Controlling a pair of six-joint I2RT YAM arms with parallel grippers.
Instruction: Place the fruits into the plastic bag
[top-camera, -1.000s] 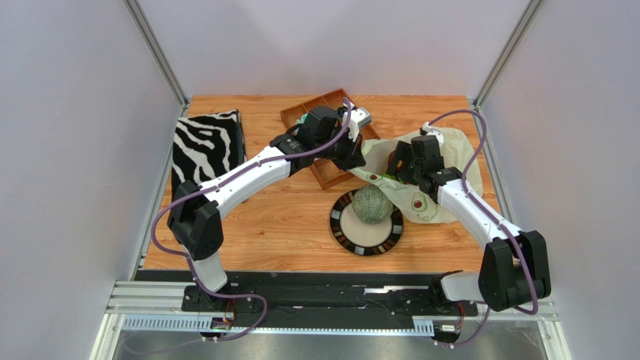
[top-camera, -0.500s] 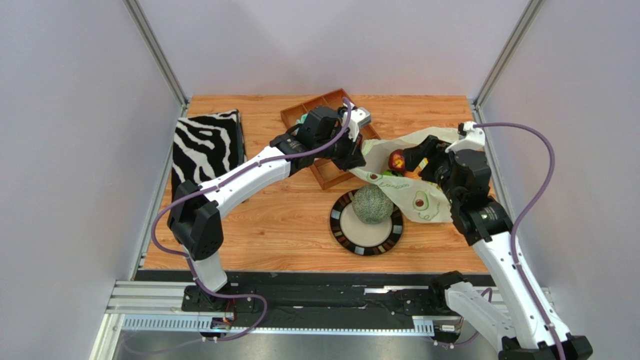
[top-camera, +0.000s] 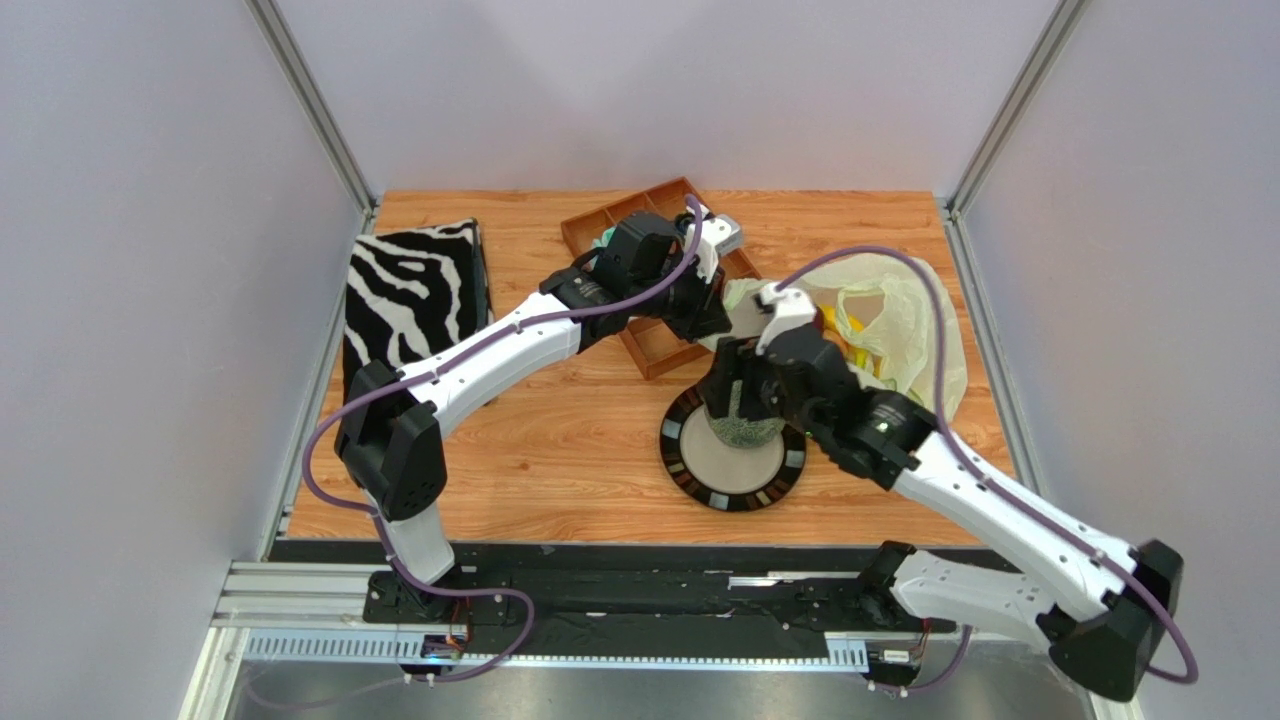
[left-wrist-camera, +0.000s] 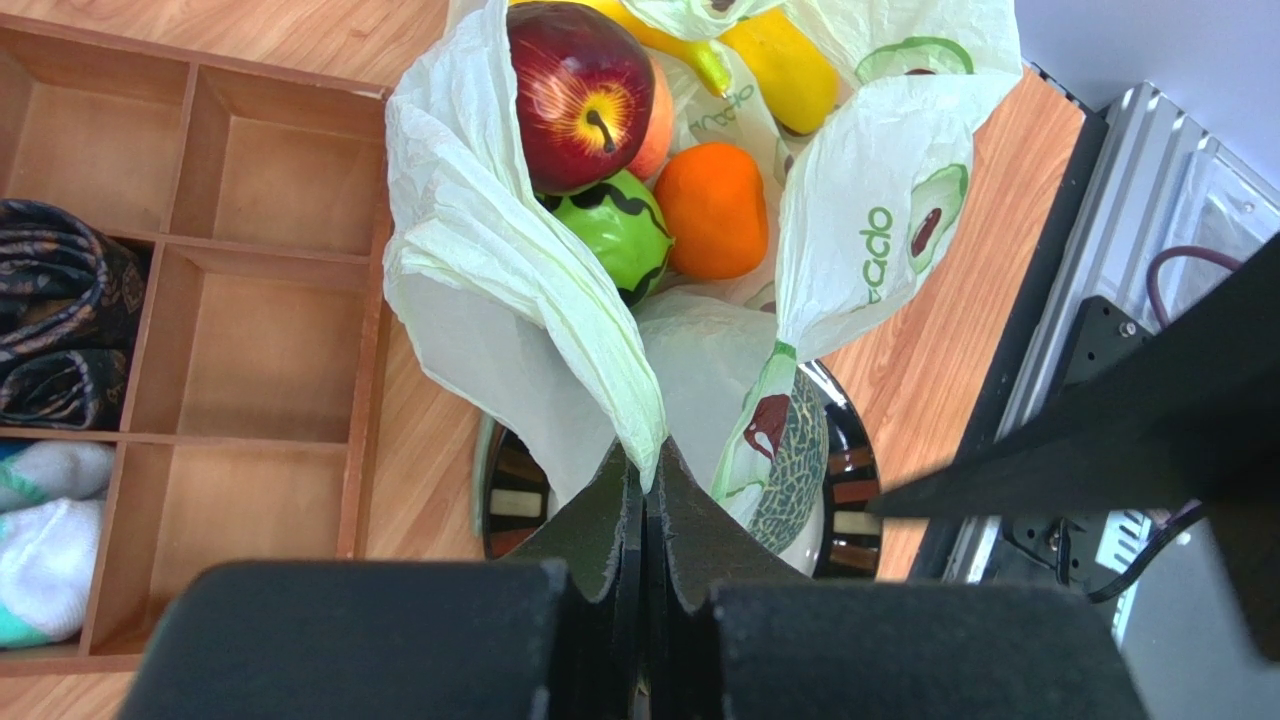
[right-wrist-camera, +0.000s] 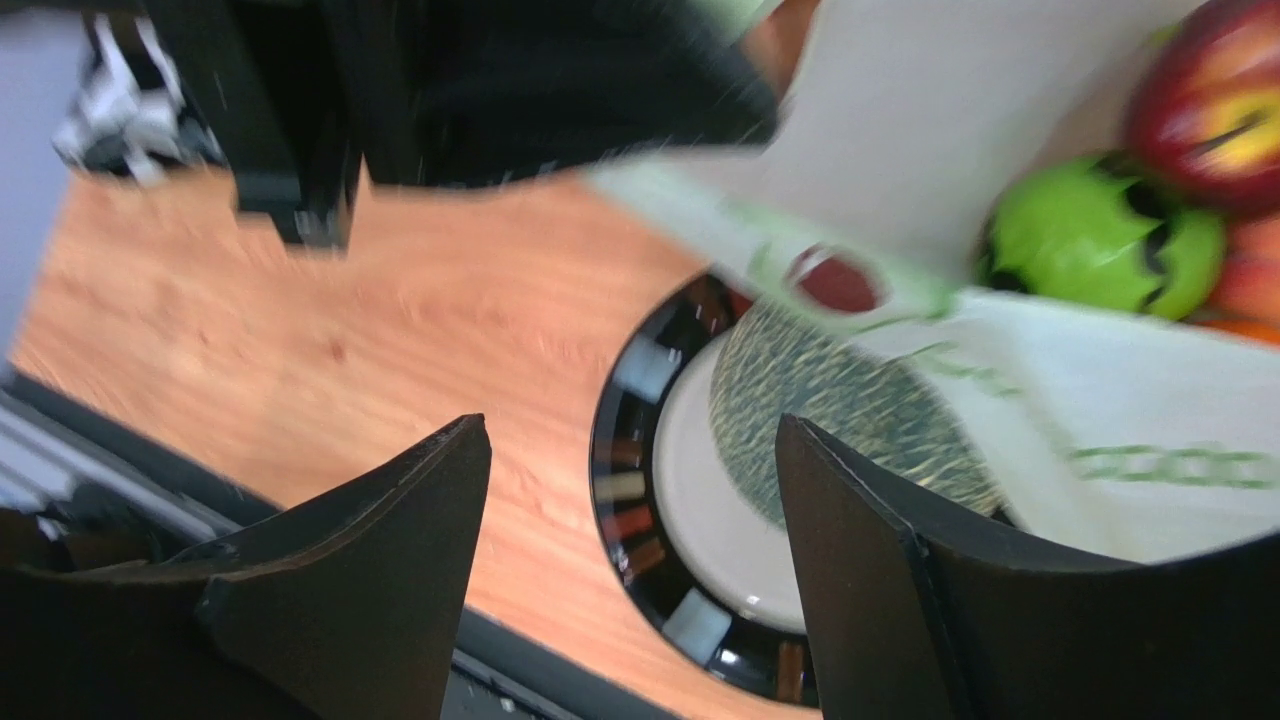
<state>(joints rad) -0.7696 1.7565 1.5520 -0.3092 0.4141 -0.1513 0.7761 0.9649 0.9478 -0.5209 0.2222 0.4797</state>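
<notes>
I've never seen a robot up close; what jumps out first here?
The pale green plastic bag, pinched at its rim by the left gripper, bulges with bright fruit: a red apple, an orange. Beside it a netted melon sits on a striped plate, the right gripper open over it.

Bare tabletop (top-camera: 526, 450) left you open room on the near and left sides of the plate (right-wrist-camera: 631, 435), but a printed flap of the plastic bag (left-wrist-camera: 496, 255) hung over the far half of the melon (right-wrist-camera: 842, 405). Your left gripper (left-wrist-camera: 646, 480), pinched on the bag's rim, stood just beyond the plate; apple (left-wrist-camera: 579, 90), striped green ball (left-wrist-camera: 616, 233) and orange (left-wrist-camera: 714, 210) crowded the bag's mouth. The wooden tray (left-wrist-camera: 226, 300) lay beyond, to the left.
</notes>
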